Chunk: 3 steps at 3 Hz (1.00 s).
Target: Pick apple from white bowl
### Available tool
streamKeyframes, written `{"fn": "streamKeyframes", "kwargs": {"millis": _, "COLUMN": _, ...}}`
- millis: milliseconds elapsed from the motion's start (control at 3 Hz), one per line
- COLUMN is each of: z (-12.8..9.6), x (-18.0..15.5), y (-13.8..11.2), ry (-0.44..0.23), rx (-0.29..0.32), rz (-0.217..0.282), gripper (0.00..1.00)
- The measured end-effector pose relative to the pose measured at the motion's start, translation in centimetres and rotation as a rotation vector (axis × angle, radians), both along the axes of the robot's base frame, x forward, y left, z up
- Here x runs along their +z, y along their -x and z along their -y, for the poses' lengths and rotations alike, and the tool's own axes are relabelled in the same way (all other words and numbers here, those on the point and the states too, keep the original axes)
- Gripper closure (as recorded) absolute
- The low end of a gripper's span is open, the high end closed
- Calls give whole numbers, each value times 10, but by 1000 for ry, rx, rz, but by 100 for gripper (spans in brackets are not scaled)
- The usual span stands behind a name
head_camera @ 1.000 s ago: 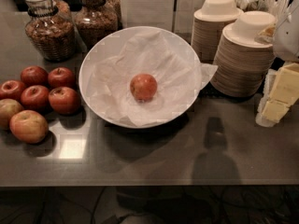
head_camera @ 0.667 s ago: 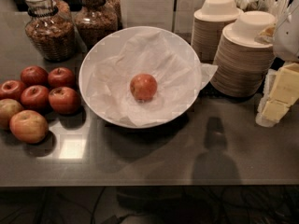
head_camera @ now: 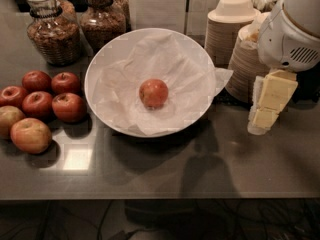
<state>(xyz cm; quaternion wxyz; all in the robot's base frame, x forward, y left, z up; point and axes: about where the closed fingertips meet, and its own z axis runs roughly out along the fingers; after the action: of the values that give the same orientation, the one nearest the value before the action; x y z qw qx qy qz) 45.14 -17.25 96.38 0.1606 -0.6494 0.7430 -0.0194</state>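
Note:
The small orange-red apple (head_camera: 153,93) lies in the middle of the wide white bowl (head_camera: 100,59), on crumpled white paper. The bowl stands on the dark counter at the centre of the view. My gripper (head_camera: 263,118), with yellowish pads under the white arm housing (head_camera: 292,31), hangs at the right, beside the bowl's right rim and in front of the stacked paper bowls. It is well apart from the apple and holds nothing that I can see.
A group of darker red apples (head_camera: 45,94) and two larger yellow-red apples (head_camera: 30,134) lie left of the bowl. Two glass jars (head_camera: 52,26) stand at the back left. Stacks of beige paper bowls (head_camera: 232,26) stand at the back right. The counter's front edge (head_camera: 160,198) runs along the bottom.
The gripper and arm housing have moved left, closer to the bowl's right rim. The apple and bowl have not moved.

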Motion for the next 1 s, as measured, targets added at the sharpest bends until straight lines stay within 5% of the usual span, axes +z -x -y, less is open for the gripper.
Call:
{"fn": "streamKeyframes", "kwargs": {"millis": 667, "z": -13, "x": -5, "y": -5, "ry": -18, "rx": 11, "rz": 12, "gripper": 0}}
{"fn": "streamKeyframes", "kwargs": {"millis": 1000, "z": -53, "x": -22, "y": -23, "ry": -99, "rx": 44, "rz": -3, "gripper": 0}}
